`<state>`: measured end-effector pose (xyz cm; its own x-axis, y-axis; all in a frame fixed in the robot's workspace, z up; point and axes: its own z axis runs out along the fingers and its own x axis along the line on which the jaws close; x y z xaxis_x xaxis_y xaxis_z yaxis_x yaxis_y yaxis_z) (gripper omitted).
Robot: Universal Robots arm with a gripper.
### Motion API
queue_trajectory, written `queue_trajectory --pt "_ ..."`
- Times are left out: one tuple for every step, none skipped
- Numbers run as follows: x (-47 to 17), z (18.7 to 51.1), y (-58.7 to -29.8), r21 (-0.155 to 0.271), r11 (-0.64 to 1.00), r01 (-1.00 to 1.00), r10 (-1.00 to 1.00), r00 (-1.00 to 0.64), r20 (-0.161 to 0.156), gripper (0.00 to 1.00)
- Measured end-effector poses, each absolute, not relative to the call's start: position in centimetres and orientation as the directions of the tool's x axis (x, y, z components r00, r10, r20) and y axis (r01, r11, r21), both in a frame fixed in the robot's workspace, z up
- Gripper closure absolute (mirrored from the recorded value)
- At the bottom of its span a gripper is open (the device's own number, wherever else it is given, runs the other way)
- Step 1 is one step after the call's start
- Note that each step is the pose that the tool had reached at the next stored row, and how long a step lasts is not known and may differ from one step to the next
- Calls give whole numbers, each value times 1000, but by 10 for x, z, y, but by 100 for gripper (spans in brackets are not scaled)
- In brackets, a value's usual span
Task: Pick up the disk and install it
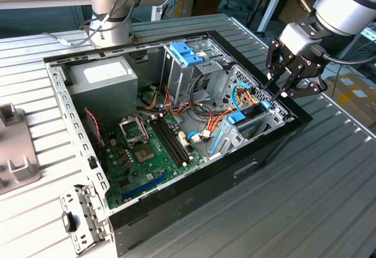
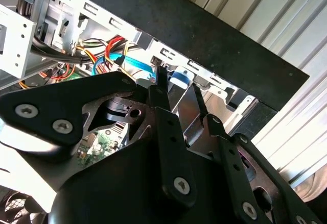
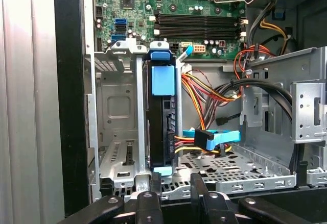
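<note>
At the exterior view's right end of the open case, the gripper hovers – jaws parted, empty – over the seated disk; nearby cables could snag.

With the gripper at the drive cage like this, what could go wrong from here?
1. The disk stands on edge in the cage, near its metal walls; if tilted, its blue rail could jam.
2. Loose cables and a blue connector lie right beside the disk and might get pinched or snagged.
3. The gripper hangs just above the black case rim and could strike it.
</note>
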<state>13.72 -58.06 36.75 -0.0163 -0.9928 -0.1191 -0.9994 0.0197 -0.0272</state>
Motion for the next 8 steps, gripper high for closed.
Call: queue_trajectory --pt "137 367 -581 -27 20 -999 -993 -16 -119 64" --pt "136 367 -581 -27 20 -999 -993 -16 -120 64" --pt "135 367 -581 -27 20 -999 -993 -16 -120 64" --pt "135 367 -581 -27 20 -999 -993 -16 -121 64" --pt "134 367 -581 -27 20 -999 -993 -16 -121 64" --pt "133 367 -581 -27 20 -999 -992 -16 -122 64" --pt "132 367 -581 -27 20 -999 -992 -16 -123 64" --pt "131 367 -581 -27 20 -999 -992 -16 -125 64"
